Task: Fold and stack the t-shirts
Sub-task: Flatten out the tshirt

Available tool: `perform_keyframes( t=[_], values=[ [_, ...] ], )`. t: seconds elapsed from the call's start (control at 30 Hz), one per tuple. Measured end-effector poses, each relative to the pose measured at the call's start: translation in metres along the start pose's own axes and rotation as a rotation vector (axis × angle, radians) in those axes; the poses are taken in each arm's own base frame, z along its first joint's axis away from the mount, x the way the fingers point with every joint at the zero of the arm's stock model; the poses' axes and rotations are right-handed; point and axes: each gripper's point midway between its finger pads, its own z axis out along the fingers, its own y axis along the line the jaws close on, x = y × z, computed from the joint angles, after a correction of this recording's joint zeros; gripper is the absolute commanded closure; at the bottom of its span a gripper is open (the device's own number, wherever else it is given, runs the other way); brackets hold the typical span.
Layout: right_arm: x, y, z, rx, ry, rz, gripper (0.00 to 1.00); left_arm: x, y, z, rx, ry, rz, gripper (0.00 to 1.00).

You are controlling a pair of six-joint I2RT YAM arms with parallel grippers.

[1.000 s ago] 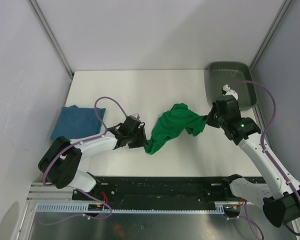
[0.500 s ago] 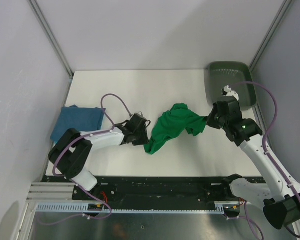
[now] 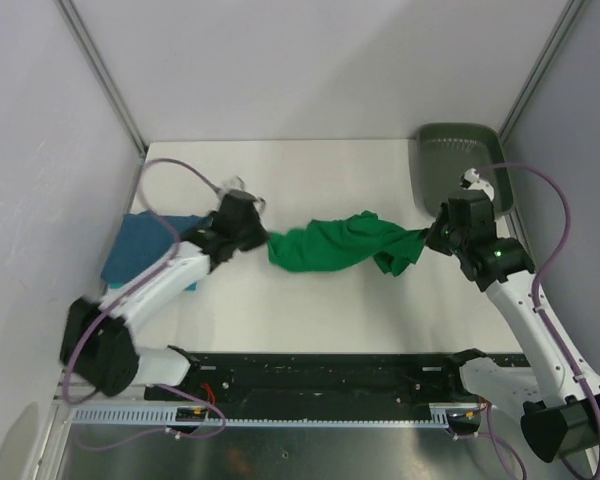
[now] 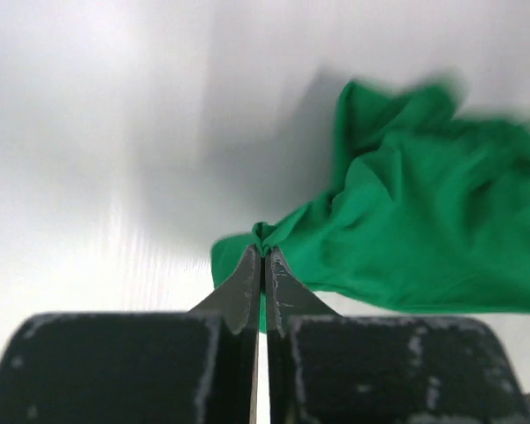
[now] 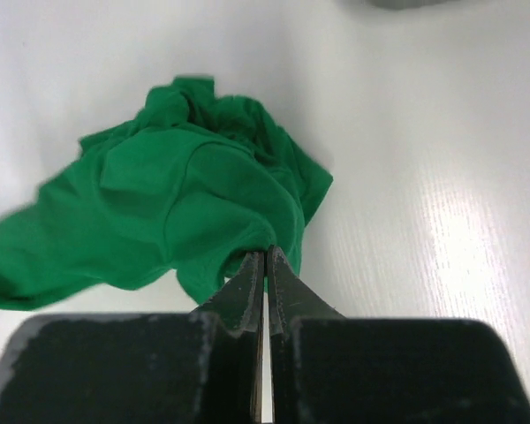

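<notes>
The green t-shirt (image 3: 335, 245) hangs stretched in a crumpled band across the middle of the white table, held at both ends. My left gripper (image 3: 263, 238) is shut on its left end; the left wrist view shows cloth (image 4: 424, 221) pinched at the fingertips (image 4: 263, 253). My right gripper (image 3: 427, 236) is shut on the right end, and in the right wrist view the shirt (image 5: 159, 212) bunches just past the closed tips (image 5: 265, 254). The teal blue t-shirt (image 3: 145, 248) lies folded at the table's left edge, partly under my left arm.
A dark grey-green tray (image 3: 458, 165) sits at the back right corner, just behind my right wrist. Pale walls close in the table on the left, back and right. A black rail (image 3: 320, 375) runs along the near edge.
My left gripper closed on the green shirt's left end and pulled it back and left, stretching the bunched shirt into a long band. The right gripper kept its hold, shifting slightly right.
</notes>
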Motion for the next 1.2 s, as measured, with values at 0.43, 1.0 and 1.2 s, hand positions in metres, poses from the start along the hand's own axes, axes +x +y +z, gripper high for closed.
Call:
perform_keyframes(
  t=[0.43, 1.0, 1.2],
  values=[
    [-0.092, 0.009, -0.096, -0.111, -0.328, 0.086, 1.00, -0.170, 0.007, -0.237, 0.167, -0.668, -0.141, 1.00],
    [-0.176, 0.045, -0.185, -0.283, -0.590, 0.087, 1.00, -0.219, 0.001, -0.291, 0.149, -0.777, -0.185, 1.00],
    [-0.162, 0.051, -0.147, -0.275, -0.502, 0.062, 1.00, -0.212, 0.009, -0.263, 0.114, -0.723, -0.180, 1.00]
  ],
)
